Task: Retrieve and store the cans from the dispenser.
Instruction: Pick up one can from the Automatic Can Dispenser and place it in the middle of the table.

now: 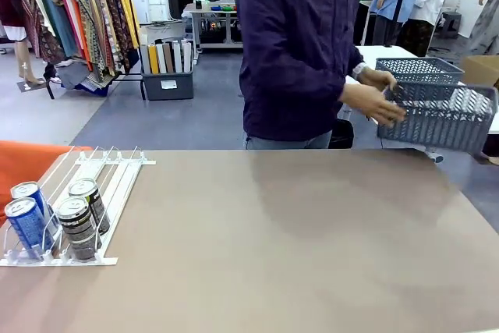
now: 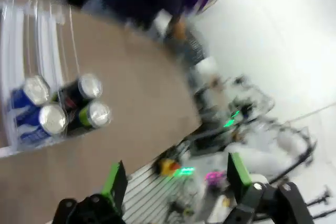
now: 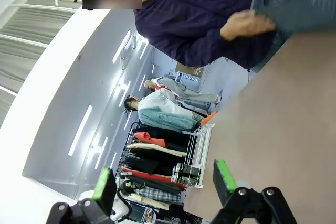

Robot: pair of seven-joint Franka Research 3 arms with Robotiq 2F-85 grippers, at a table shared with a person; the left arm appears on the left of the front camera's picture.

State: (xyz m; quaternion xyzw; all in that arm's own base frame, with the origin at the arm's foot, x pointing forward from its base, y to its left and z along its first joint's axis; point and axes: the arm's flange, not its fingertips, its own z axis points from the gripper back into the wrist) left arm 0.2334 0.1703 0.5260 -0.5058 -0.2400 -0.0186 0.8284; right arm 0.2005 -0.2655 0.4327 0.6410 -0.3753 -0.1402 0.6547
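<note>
A large open hall, part lab and part garment workshop: a clothes rail (image 1: 86, 13) crowded with bright garments stands on the grey floor (image 1: 156, 118). A grey crate (image 1: 168, 83) holds upright folders (or boards, hard to tell), a cluttered workbench (image 1: 212, 12) sits farther back, and strip lights (image 3: 126, 45) line the ceiling.

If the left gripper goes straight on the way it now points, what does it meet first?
Probably the bare brown table top, beside the blue and black drink cans, not them; blur leaves depth unclear.
</note>
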